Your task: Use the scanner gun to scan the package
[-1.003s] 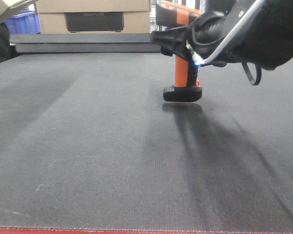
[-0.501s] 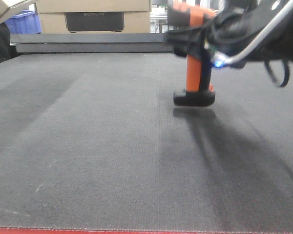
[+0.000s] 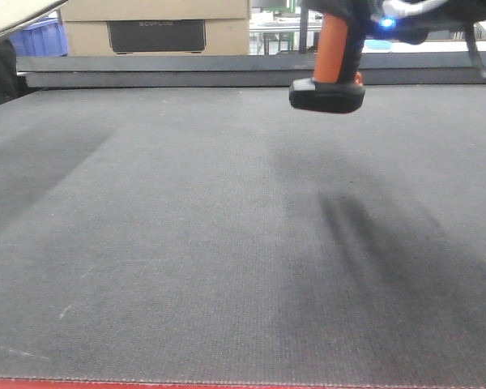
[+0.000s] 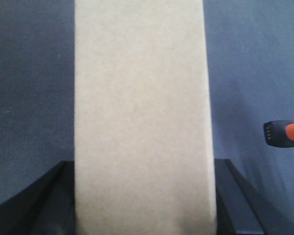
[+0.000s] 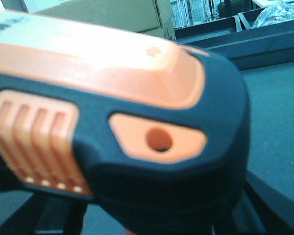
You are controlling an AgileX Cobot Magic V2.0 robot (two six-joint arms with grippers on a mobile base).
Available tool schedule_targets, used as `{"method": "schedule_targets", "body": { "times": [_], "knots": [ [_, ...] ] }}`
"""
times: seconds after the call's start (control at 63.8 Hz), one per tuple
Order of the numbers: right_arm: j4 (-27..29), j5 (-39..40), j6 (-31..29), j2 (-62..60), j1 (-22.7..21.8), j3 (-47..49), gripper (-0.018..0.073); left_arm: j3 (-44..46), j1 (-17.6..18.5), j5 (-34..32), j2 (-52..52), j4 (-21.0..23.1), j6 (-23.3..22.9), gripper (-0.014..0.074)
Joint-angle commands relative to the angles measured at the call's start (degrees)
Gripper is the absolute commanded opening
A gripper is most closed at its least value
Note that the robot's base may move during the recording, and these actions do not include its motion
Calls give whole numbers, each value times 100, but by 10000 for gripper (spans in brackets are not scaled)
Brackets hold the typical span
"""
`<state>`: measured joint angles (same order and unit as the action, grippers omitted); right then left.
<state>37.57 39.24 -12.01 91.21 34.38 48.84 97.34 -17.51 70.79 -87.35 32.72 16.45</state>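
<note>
The left claw (image 4: 144, 164) is clamped on the package (image 4: 139, 98): its dark fingers (image 4: 49, 196) press against the two opposite sides of the plain tan face, spread as wide as the box. The sticker and slot do not show from here. The right claw (image 5: 147, 220) grips the scanner gun (image 3: 330, 81) around its handle, just below the head. Only dark finger edges (image 5: 51, 218) show beneath the black and orange body, so how wide they stand cannot be told.

The scanner gun hangs clear above the table (image 3: 186, 243), handle down and flat foot level, its shadow on the mat below. The package is held to the left of the scanner gun, apart from it, also off the table.

Behind and left of the scanner gun a closed tan box with a black panel (image 3: 155, 31) stands past the table's far edge. Further left is a blue crate (image 3: 36, 36), whose contents are hidden.
</note>
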Motion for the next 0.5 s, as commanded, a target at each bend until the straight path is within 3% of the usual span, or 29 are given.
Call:
{"method": "schedule_targets", "body": {
  "times": [0.0,0.486],
  "knots": [
    [-73,396,-15,-194,2,128,276,-6,28,-82,76,86,-27,-111],
    [56,396,-15,-232,2,143,276,-6,28,-82,76,37,-27,-111]
  ]
}}
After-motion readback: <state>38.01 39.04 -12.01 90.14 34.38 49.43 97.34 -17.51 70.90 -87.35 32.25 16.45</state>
